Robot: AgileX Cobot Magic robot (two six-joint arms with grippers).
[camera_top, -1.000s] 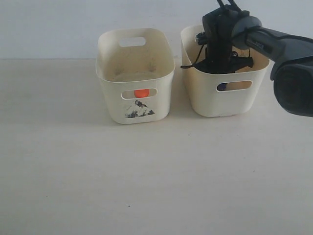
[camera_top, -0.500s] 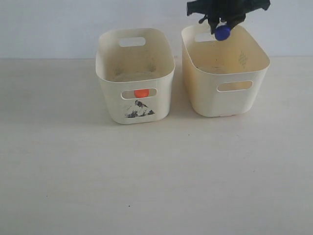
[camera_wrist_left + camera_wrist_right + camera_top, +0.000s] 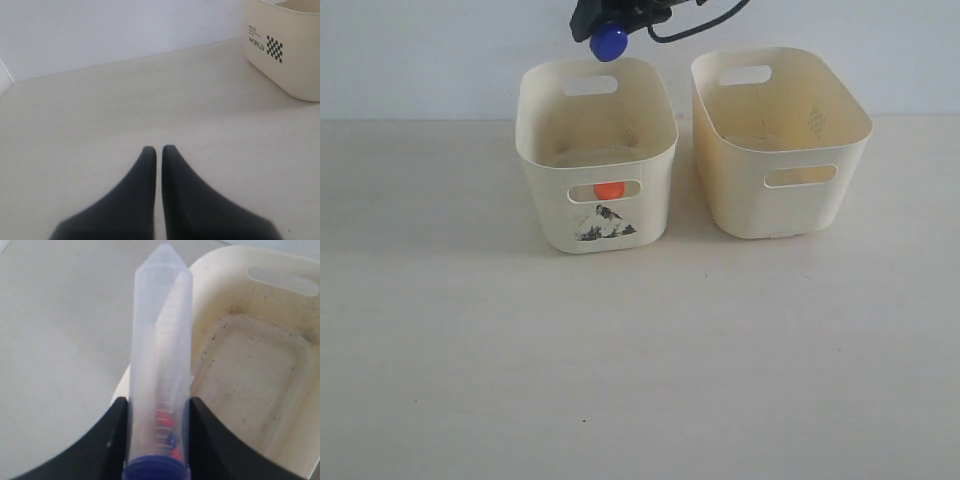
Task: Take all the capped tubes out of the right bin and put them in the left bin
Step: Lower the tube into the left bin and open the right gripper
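Above the back rim of the left bin (image 3: 535, 160), the right gripper (image 3: 618, 16) hangs at the top edge of the exterior view. Its jaws are clamped on the blue-capped tube (image 3: 608, 41), whose cap faces that camera. The right wrist view shows the clear tube body running out between the two dark fingers (image 3: 112, 440), with the bin's stained floor below. Inside the left bin lies the orange-capped tube (image 3: 609, 190) — its cap shows through the front slot, above the dark mark. The right bin (image 3: 750, 205) stands just beside it. Over the table (image 3: 100, 100), the left gripper (image 3: 159, 150) holds nothing — jaws pressed together, only a thin slit between them.
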